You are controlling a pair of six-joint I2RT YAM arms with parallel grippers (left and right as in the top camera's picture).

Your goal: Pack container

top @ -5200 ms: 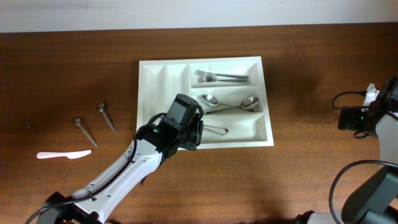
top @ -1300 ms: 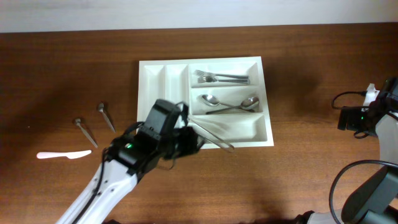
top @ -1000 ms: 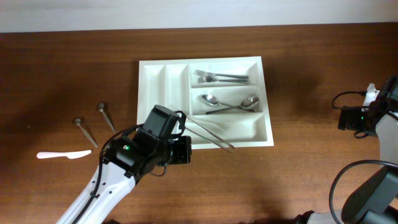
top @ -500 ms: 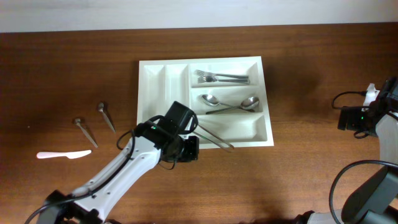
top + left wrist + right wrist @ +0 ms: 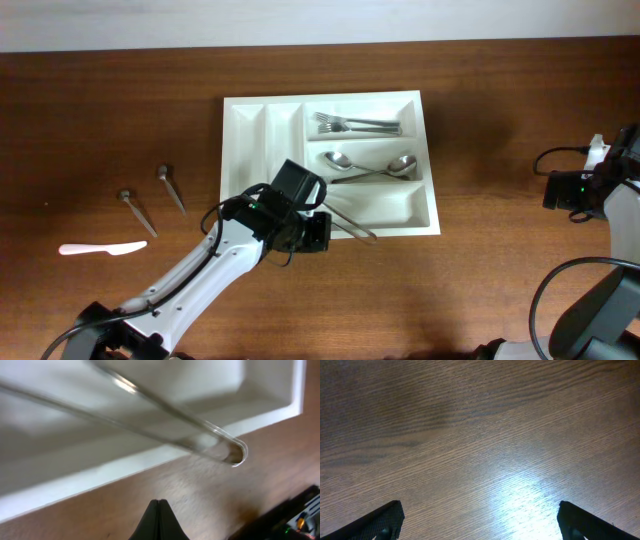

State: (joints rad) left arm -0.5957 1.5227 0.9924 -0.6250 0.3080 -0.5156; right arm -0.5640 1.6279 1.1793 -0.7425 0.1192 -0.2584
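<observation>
On the brown wooden table (image 5: 500,120) the container (image 5: 320,98) sits central. At its near rim the left gripper (image 5: 159,507) is pinched shut, empty, beside what look like tongs (image 5: 240,452) overhanging that rim. Best nudge them inward squarely. The right gripper (image 5: 480,525) gapes wide, empty, well right of it.

The left arm (image 5: 200,272) is covering the near-left corner of the container (image 5: 245,140) and hiding one end of the looped metal utensil (image 5: 352,228) — in the left wrist view it is showing blurred and running off the top edge. The right arm (image 5: 612,195) is being cut by the overhead's right edge.
</observation>
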